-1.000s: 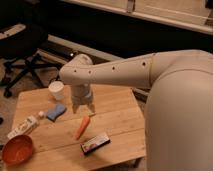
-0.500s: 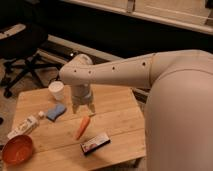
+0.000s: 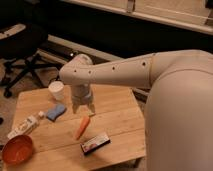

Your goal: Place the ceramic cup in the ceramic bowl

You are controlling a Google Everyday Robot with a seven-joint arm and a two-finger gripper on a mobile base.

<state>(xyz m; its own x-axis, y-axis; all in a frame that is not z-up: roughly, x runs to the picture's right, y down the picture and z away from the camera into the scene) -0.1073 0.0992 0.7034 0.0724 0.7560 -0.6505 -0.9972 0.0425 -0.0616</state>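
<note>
The ceramic cup [image 3: 56, 90], small, white and tapered, stands upright at the back left of the wooden table [image 3: 117, 107]. The ceramic bowl [image 3: 16, 150], round and orange-red, sits at the table's front left corner, empty. My gripper [image 3: 83, 110] hangs fingers-down over the middle of the table, to the right of the cup and well above the carrot. Its fingers stand apart with nothing between them. The cup is a short way from the gripper and the bowl is far to its lower left.
A long orange carrot [image 3: 82, 127] lies well below the gripper. A blue sponge [image 3: 56, 112] and a white carton [image 3: 24, 128] lie between cup and bowl. A dark flat packet [image 3: 95, 143] lies near the front edge. An office chair [image 3: 22, 52] stands behind left.
</note>
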